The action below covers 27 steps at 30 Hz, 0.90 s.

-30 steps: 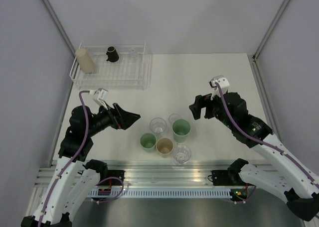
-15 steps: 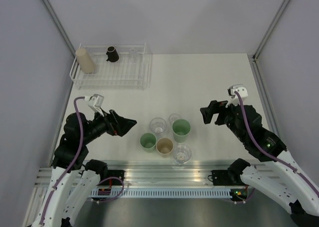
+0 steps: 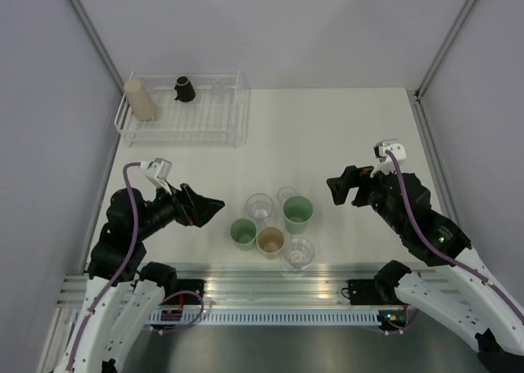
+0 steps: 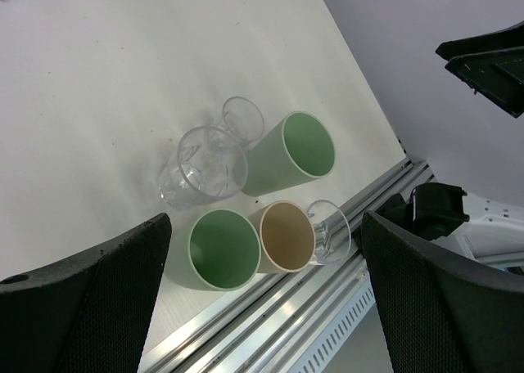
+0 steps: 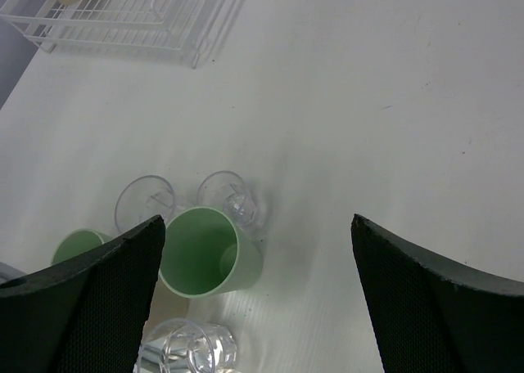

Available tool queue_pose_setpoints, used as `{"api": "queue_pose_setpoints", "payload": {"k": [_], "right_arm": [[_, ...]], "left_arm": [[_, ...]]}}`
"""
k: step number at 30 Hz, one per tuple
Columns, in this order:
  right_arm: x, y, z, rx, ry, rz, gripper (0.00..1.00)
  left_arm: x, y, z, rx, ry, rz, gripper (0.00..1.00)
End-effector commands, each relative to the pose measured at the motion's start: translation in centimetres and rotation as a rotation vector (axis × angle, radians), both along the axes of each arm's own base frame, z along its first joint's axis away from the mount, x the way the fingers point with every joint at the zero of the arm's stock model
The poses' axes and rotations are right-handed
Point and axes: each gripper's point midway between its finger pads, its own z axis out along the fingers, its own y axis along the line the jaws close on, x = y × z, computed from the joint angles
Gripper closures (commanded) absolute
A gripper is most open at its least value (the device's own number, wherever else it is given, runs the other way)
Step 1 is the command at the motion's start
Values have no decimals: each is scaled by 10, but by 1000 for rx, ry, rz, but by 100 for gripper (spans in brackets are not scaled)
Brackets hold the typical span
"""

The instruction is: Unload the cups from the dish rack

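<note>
Mint, clear cups (image 3: 297,212) between left end effector (image 3: 218,202), right end effector (image 3: 332,185).

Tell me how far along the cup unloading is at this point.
Done: six unloaded cups stand clustered on the table, near the arms. In hand: nothing; the left fingers and right fingers are open and empty. Left: the dish rack holds a tan cup, a black cup and what looks like a clear cup.

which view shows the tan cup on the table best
Left wrist: the tan cup is close, its mouth clearly visible. Top external shows it small; in right wrist a green cup hides most.
</note>
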Motion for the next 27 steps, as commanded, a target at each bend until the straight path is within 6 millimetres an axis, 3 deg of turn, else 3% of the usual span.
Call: {"api": "queue_pose_setpoints", "payload": {"k": [1, 12, 17, 20, 27], "right_arm": [[0, 3, 14, 32, -48, 16, 2], [2, 4, 5, 8, -42, 20, 2], [0, 0, 8, 21, -69, 9, 2], [1, -1, 5, 12, -66, 4, 2], [-1, 5, 7, 85, -70, 10, 2]], "left_arm": [[6, 3, 9, 1, -65, 23, 0], [16, 15, 32, -13, -154, 123, 0], [15, 44, 71, -1, -278, 282, 0], [13, 53, 82, -25, -300, 333, 0], [17, 48, 91, -42, -266, 321, 0]]}}
